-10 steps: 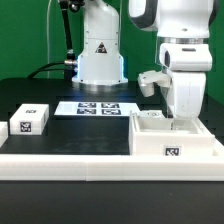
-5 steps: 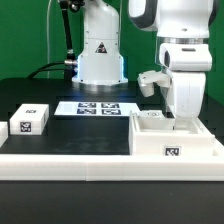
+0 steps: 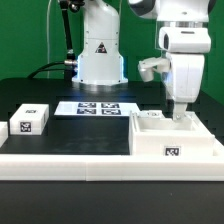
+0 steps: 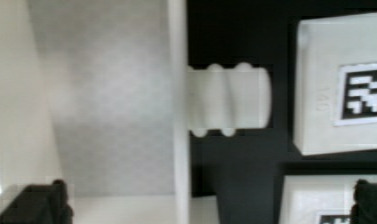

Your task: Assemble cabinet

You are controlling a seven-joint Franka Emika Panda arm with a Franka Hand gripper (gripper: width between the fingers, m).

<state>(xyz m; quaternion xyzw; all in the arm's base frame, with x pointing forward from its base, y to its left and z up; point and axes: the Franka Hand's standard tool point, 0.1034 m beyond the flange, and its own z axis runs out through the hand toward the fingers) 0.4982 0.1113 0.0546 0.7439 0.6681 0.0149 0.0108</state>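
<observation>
The cabinet (image 3: 170,138) is a large white open box with a tag on its front, at the exterior view's right. My gripper (image 3: 178,113) hangs just above its far rim, pointing down. In the wrist view the gripper (image 4: 206,205) is open, with its dark fingertips (image 4: 34,203) far apart and nothing held between them. Below it I see a white cabinet wall (image 4: 105,100), a ribbed white knob (image 4: 226,98) on that wall's edge, and a tagged white panel (image 4: 345,85) beside it.
A small loose tagged white block sits at the exterior view's left. The marker board (image 3: 98,107) lies in the middle in front of the robot's base (image 3: 100,55). A long white border rail (image 3: 90,160) runs along the front.
My gripper has risen, above the cabinet's far rim. The cabinet and block have not moved.
</observation>
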